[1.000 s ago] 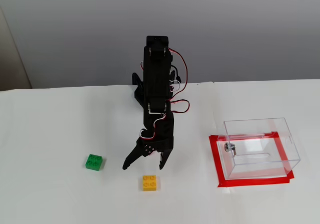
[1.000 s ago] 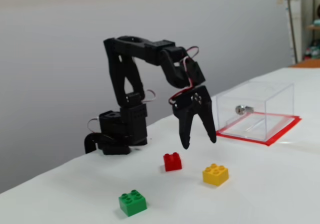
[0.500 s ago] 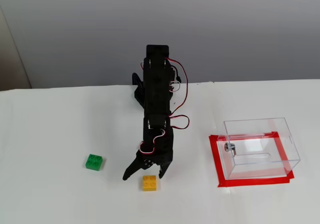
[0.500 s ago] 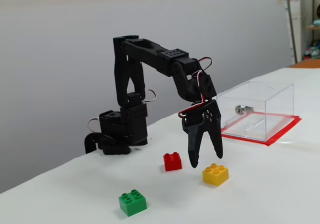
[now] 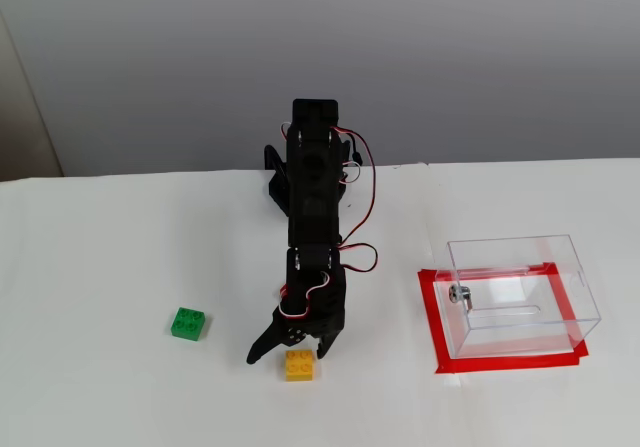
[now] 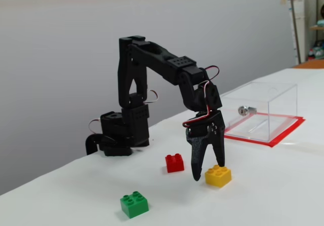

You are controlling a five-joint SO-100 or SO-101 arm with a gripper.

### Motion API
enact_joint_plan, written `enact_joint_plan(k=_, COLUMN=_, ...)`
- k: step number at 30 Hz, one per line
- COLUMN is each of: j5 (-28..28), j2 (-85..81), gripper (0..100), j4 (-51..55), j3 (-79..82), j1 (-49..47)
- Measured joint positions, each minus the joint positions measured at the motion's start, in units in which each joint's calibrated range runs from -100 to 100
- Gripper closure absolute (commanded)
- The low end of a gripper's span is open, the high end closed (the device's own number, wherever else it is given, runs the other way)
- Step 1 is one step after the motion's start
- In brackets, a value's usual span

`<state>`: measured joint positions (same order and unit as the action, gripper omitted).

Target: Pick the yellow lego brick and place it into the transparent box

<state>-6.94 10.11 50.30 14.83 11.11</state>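
Observation:
The yellow lego brick (image 5: 298, 365) (image 6: 218, 176) lies on the white table near its front edge. My black gripper (image 5: 287, 353) (image 6: 208, 171) hangs open just above and behind it, fingertips low and close to the brick's back edge, nothing held. The transparent box (image 5: 520, 295) (image 6: 259, 109) stands on a red tape frame, to the right in both fixed views, with a small metal knob on its wall.
A green brick (image 5: 187, 323) (image 6: 134, 204) lies left of the gripper. A red brick (image 6: 174, 163) sits behind the gripper, hidden under the arm in the view from above. The arm's base (image 6: 119, 132) stands at the table's back edge by the grey wall.
The arm has stretched forward and lowered. The open gripper has come down to just behind the yellow brick. No brick has moved.

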Motion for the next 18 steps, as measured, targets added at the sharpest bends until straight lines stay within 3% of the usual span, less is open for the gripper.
enact_joint_plan(k=18, j5=0.0, j2=3.9, gripper=55, j4=0.0, j3=-3.8, j1=0.0)
